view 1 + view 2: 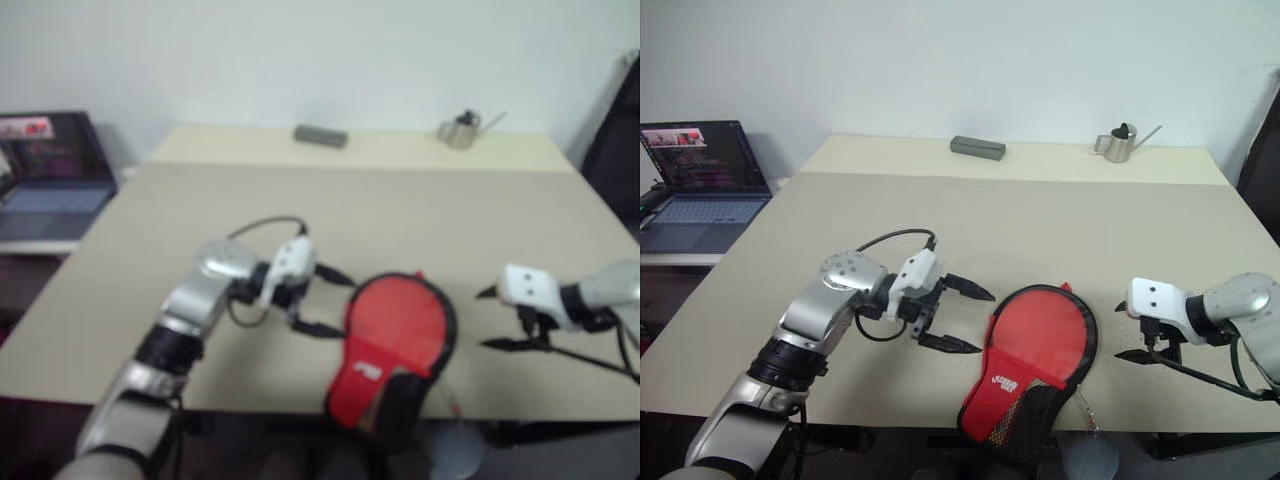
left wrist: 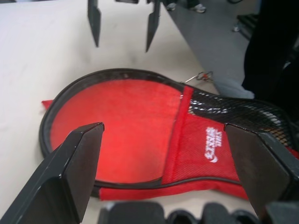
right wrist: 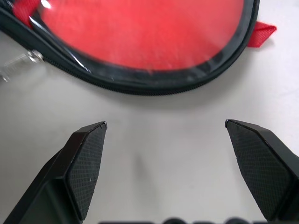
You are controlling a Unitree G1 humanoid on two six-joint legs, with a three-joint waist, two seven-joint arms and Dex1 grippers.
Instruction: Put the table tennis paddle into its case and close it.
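Note:
The case (image 1: 1035, 355) lies flat near the table's front edge, red with a black rim, a white mark (image 1: 1007, 384) and a black mesh end that hangs over the edge. Its round part (image 2: 121, 126) shows a glossy red face (image 3: 140, 32). The paddle is hidden; I cannot tell whether it is inside. My left gripper (image 1: 984, 321) is open just left of the case, its fingers pointing at it. My right gripper (image 1: 1120, 332) is open just right of the case, apart from it. From the left wrist, the right gripper (image 2: 121, 42) shows beyond the case.
An open laptop (image 1: 700, 185) stands on a side table at the left. A grey box (image 1: 977, 147) and a small metal watering can (image 1: 1123, 142) sit at the far edge of the beige table (image 1: 1040, 230). A clear zip loop (image 1: 1085, 410) dangles off the front edge.

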